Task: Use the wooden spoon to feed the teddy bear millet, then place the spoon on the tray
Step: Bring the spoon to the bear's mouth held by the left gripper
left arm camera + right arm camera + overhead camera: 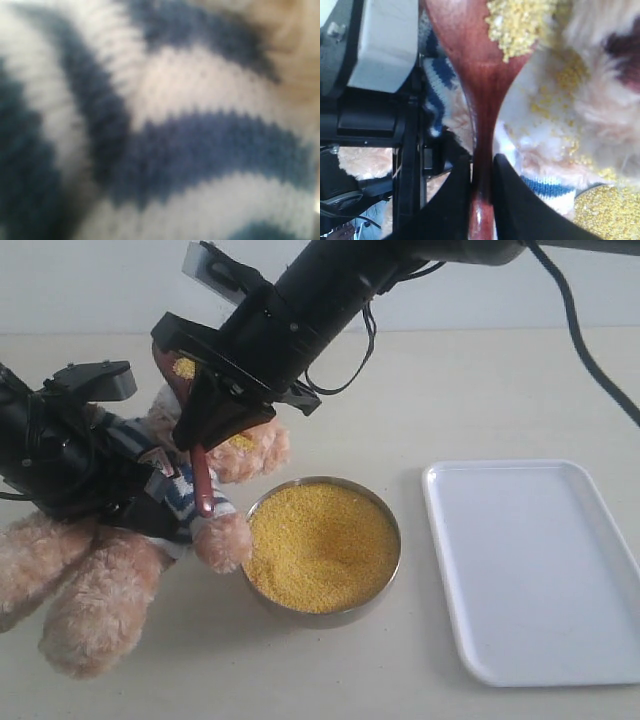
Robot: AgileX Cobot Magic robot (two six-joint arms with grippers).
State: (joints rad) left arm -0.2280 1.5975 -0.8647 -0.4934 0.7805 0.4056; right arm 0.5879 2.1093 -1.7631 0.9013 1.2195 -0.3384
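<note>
Within right hand (481, 167), wooden spoon (480, 85)

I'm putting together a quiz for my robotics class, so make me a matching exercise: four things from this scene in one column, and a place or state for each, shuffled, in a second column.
1. light-brown fluffy plush teddy bear
2. fine yellow millet
3. dark reddish-brown wooden spoon
4. white rectangular plastic tray

a. clamped in the right gripper
b. fills the round metal bowl
c. lies right of the bowl
d. has yellow grains on its face

Pairs: 1-d, 2-b, 3-a, 4-c
</note>
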